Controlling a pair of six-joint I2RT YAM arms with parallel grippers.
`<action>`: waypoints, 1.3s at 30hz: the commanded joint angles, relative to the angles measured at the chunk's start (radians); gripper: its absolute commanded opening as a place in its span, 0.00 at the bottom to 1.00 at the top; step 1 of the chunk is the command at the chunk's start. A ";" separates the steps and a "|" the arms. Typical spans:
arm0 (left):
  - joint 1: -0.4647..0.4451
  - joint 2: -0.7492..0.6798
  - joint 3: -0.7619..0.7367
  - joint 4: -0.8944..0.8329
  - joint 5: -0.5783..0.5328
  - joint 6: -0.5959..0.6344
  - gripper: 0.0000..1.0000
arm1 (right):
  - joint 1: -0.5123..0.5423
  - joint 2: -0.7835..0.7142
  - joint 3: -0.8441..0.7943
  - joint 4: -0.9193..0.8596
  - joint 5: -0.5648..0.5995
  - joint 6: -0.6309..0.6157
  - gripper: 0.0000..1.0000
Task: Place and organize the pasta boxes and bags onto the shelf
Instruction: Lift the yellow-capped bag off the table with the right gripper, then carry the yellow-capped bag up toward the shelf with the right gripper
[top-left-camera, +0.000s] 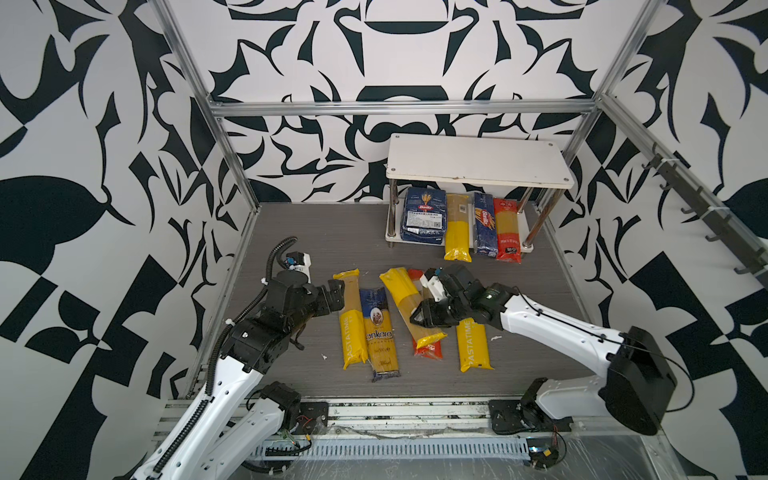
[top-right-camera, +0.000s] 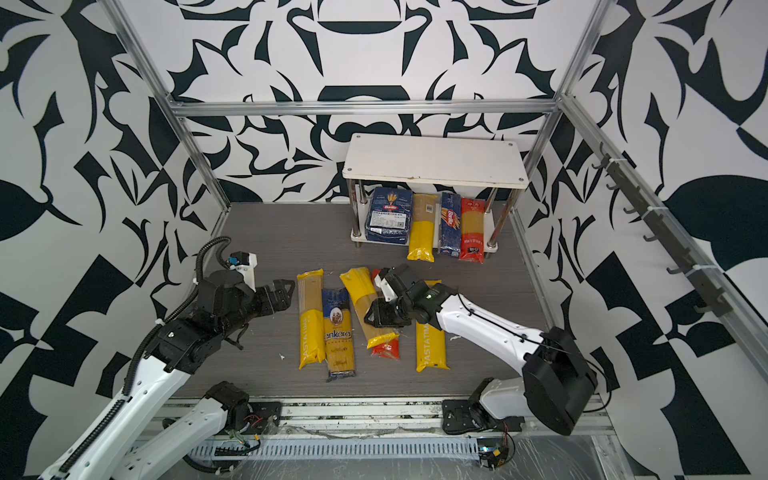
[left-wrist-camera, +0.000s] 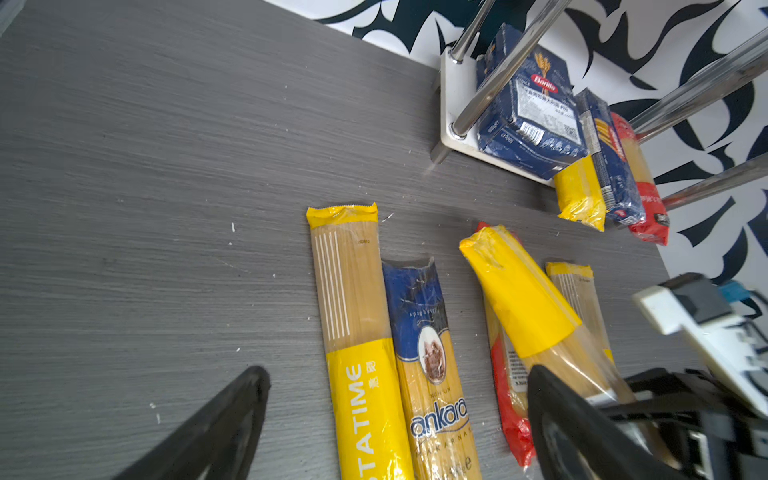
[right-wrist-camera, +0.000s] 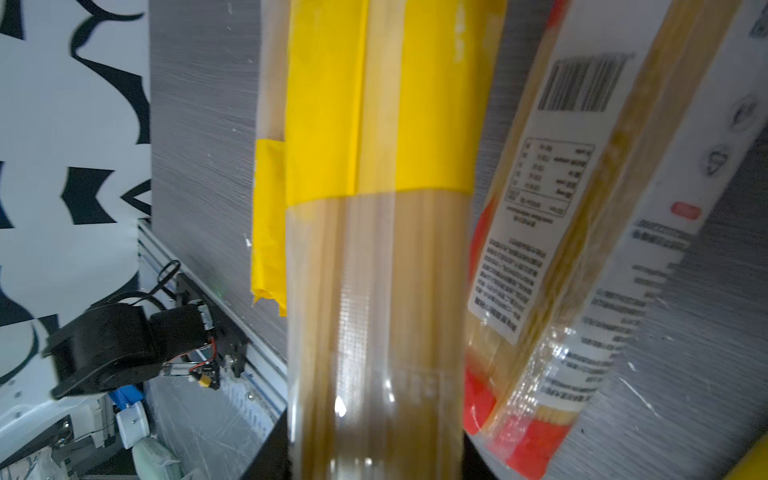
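Yellow-ended bag (top-left-camera: 404, 296) hangs slanted at the centre of a top view, above the red bag (top-left-camera: 429, 351) on the bench (top-left-camera: 291, 232). Right jaws straddle its middle and grip it. Left jaws gape, empty. Slick film may slip, or drag its neighbour.

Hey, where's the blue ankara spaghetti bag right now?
In both top views the ankara bag lies flat on the table, slightly left of centre, alongside the leftmost yellow bag.
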 joint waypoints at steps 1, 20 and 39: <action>0.003 0.007 0.040 -0.015 -0.014 0.017 0.99 | 0.005 -0.087 0.125 0.051 -0.042 -0.039 0.25; 0.003 0.094 0.161 -0.014 0.007 0.057 0.99 | -0.031 -0.161 0.509 -0.182 0.038 -0.101 0.22; 0.003 0.218 0.287 0.012 0.078 0.093 0.99 | -0.259 0.034 1.033 -0.406 0.022 -0.205 0.20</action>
